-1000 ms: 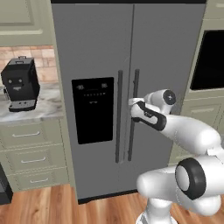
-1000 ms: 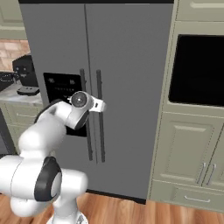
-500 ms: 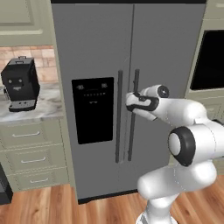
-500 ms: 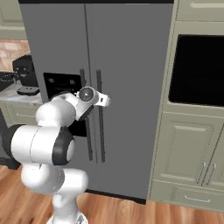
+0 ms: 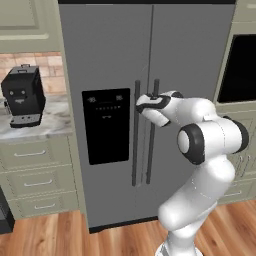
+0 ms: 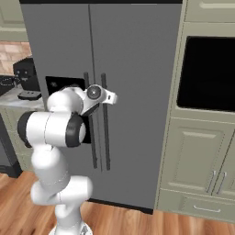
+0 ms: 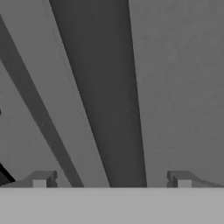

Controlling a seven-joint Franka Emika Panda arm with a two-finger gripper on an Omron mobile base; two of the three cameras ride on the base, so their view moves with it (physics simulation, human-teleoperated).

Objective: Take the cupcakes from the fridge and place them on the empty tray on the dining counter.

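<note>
A home kitchen is shown. A tall grey double-door fridge [image 5: 145,100] with a black dispenser panel [image 5: 106,125] and long vertical handles is set between sage-green cabinets, and a black built-in oven [image 6: 206,73] is fitted into the cabinet wall beside it. A black coffee machine [image 5: 23,96] is seen on a marble-topped bench [image 5: 42,127] with drawers below, backed by brick-patterned tiles [image 5: 50,70], and the floor [image 5: 60,235] is laid in wood planks.
</note>
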